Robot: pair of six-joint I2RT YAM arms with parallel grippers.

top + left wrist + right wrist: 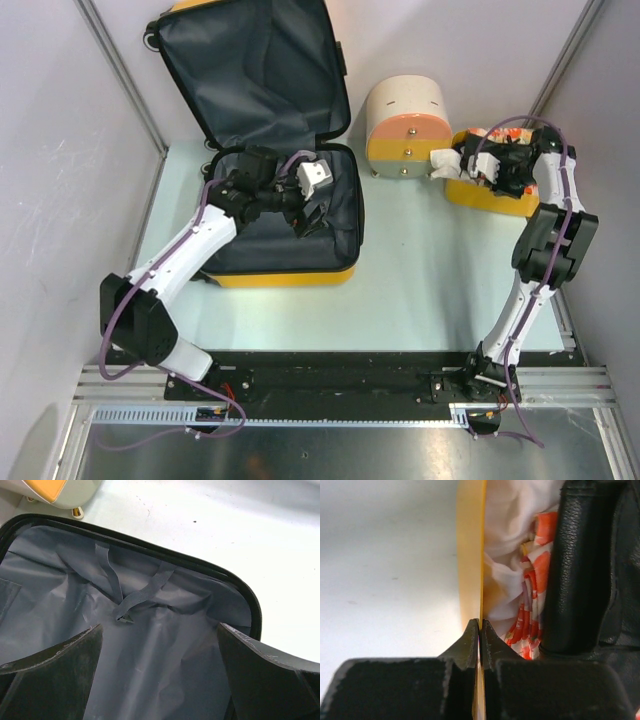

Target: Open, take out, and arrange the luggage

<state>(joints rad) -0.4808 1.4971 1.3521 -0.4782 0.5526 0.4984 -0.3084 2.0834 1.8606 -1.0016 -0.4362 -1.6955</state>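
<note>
The yellow luggage (290, 262) lies open at the left of the table, its lid (255, 70) leaning against the back wall, dark grey lining showing. My left gripper (312, 205) hovers over the lower half, open and empty. In the left wrist view it (159, 630) faces the grey lining (150, 675) and a grey strap (135, 597). My right gripper (475, 172) is shut on the rim of the yellow basket (490, 197) at the back right. The right wrist view shows its jaws (480, 625) pinching the basket wall (470, 555).
The cream-and-pink drum box (405, 130) stands between luggage and basket; it also shows in the left wrist view (55, 490). In the basket are a white-and-orange cloth (530, 595) and a black leathery item (580, 570). The pale table (420, 290) has walls on both sides.
</note>
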